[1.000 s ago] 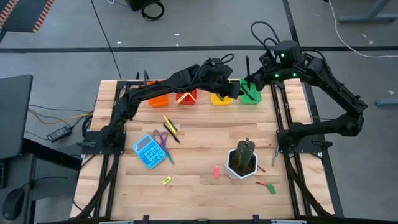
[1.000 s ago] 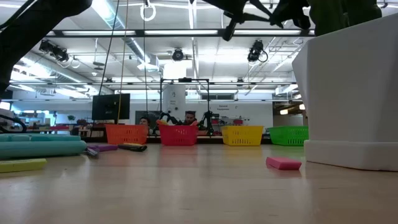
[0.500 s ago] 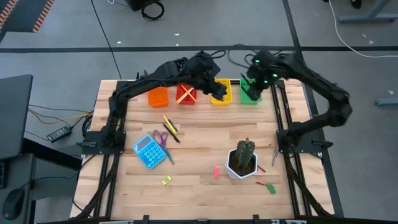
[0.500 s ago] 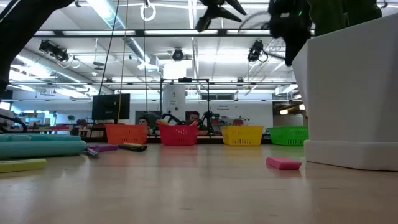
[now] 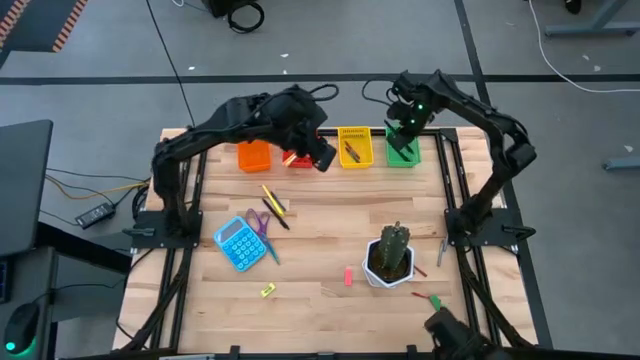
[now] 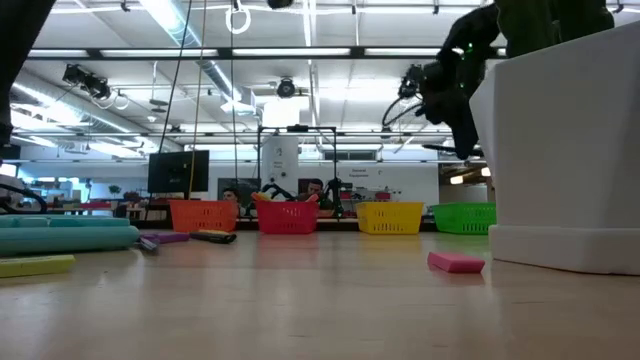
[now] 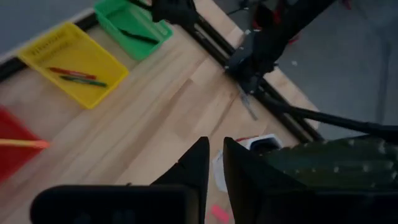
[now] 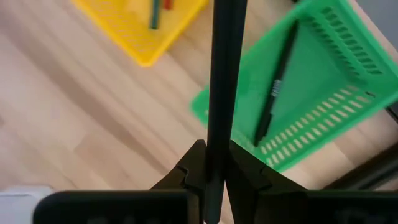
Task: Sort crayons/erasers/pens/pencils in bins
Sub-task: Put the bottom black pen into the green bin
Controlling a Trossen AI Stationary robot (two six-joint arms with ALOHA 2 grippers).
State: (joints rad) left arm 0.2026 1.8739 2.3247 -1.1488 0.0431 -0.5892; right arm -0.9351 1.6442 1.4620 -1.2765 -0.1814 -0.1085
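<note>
Currently, the right gripper (image 8: pixel 211 163) clamps 1 black pen (image 8: pixel 224 74) above the green bin (image 8: pixel 323 93); the left gripper (image 7: pixel 211 163) is nearly closed, empty.

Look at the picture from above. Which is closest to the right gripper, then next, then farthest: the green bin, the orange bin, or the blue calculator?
Measured from the right gripper, which is holding a black pen:
1. The green bin, right below it at the table's far edge.
2. The orange bin, at the other end of the bin row.
3. The blue calculator, farther left and nearer the front.
</note>
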